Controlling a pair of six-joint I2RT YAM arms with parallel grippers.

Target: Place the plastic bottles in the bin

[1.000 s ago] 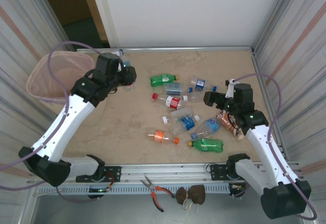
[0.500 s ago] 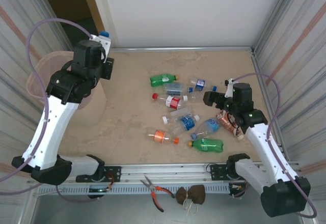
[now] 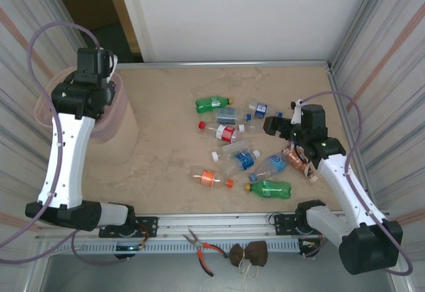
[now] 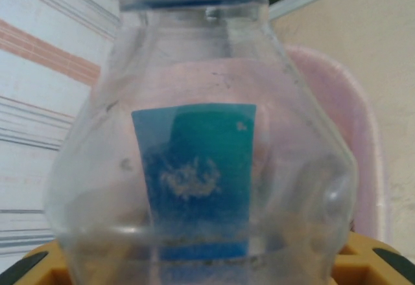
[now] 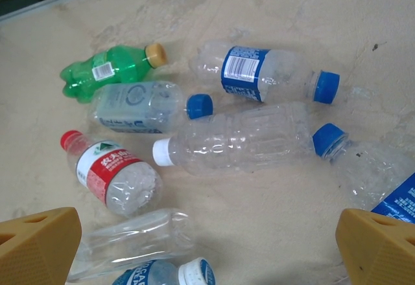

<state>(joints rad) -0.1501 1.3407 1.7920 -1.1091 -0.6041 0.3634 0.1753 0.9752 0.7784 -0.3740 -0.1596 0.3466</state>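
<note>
My left gripper hangs over the pale pink bin at the far left. It is shut on a clear bottle with a blue label and blue cap, and the bin's rim shows behind the bottle. Several bottles lie on the table's middle: a green one, a red-labelled one, an orange-labelled one, another green one. My right gripper hovers open at their right edge. Below its open fingers lie a clear white-capped bottle and the red-labelled one.
A copper-coloured bottle lies under the right arm. Pliers and a brown lump rest on the front rail. Striped curtain-like walls close in both sides.
My left arm has swung left and back with the blue-labelled bottle, from the table's left part to above the bin. The right arm has hardly moved.
</note>
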